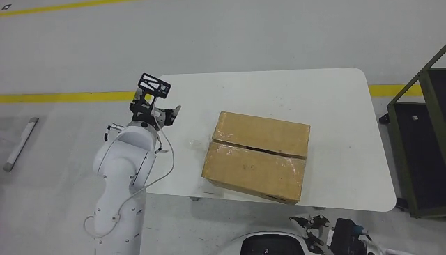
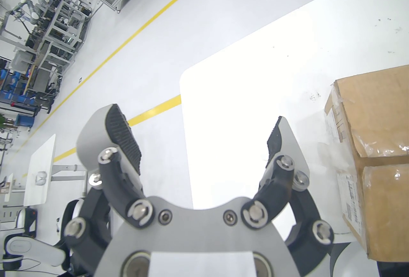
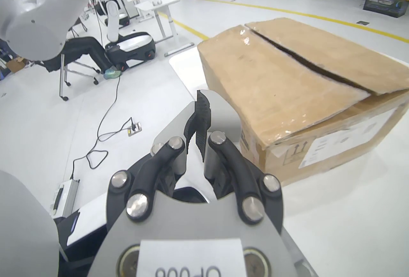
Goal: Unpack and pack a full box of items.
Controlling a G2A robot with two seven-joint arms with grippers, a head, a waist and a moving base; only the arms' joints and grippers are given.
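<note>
Brown cardboard box (image 1: 256, 156), rectangular, lies near the middle of the white round-cornered table (image 1: 279, 91). Top flaps are down, with a dark slit along the seam. Left gripper (image 2: 195, 118): jaws spread wide, nothing held, over the table's left edge, apart from the box's short end. Right gripper (image 3: 202, 105): pads pressed together, nothing between, by the table's near edge, near a box corner, not touching.

The right tool (image 3: 202, 99), pads pressed together, sits beside the box (image 3: 287, 73).

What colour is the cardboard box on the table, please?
Plain brown box, clearest in the right wrist view.
</note>
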